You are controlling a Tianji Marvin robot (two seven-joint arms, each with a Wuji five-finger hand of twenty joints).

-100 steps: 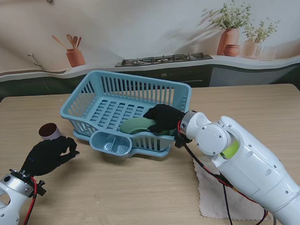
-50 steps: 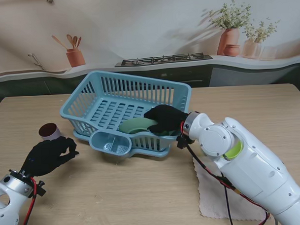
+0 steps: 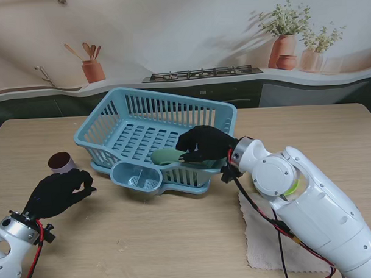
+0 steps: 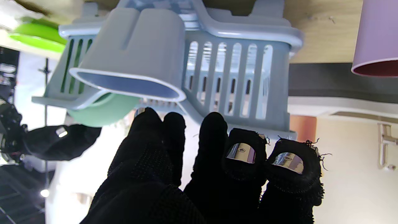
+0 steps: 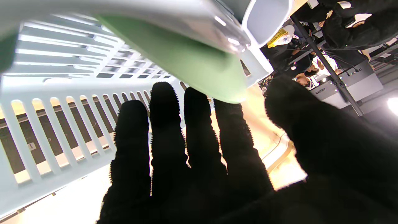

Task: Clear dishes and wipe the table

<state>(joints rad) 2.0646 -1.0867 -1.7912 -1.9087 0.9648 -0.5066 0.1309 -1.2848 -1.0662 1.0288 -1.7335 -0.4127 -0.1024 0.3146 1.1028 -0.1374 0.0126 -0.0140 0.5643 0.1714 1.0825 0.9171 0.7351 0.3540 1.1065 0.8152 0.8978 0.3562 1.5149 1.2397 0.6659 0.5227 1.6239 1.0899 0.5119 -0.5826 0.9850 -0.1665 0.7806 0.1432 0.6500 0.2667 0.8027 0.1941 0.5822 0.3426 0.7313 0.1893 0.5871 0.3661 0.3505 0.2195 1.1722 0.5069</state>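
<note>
Two black-gloved hands are ours: nearest, at about eight o'clock above the table (image 3: 146,244), our left hand (image 3: 59,191) hovers with fingers loosely curled and holding nothing, the pink cup (image 3: 60,161) just beyond it. A beige cloth (image 3: 262,246) lies at five o'clock under our right arm. Farther off, our right hand (image 3: 205,144), fingers spread, touches the green plate (image 3: 168,155) inside the blue basket (image 3: 126,101) at centre; whether it grips we cannot tell.
</note>
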